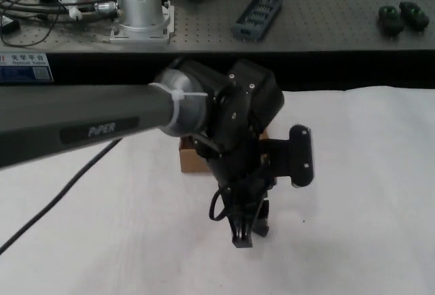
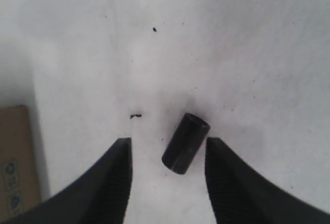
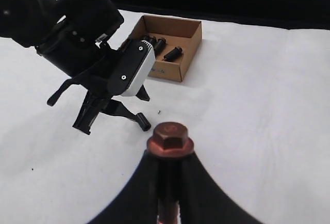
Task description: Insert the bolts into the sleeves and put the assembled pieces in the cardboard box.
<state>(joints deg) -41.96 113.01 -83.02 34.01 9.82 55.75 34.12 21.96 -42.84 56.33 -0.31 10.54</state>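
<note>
Two things stand out on the white cloth (image 2: 247,53): a black sleeve (image 2: 185,142) lying on its side, and a copper-coloured bolt (image 3: 170,137) carried above the cloth by the right gripper (image 3: 169,158). The left gripper (image 2: 167,141) points down at the cloth with its fingers (image 2: 116,182) spread wide. The sleeve rests at a slant in the gap between them, nearer one finger than the other and clamped by neither. The right gripper is closed narrowly on the bolt's shank just under the hexagonal head, which sticks out past the fingertips. It hangs a little apart from the left gripper and the sleeve. The cardboard box (image 3: 170,72) sits open-topped on the cloth on the far side of the left arm, close to it, with several dark pieces (image 3: 172,53) lying on its floor. In the high view the left arm crosses in from the left edge and covers most of the box, so that a corner shows beside the wrist.
</note>
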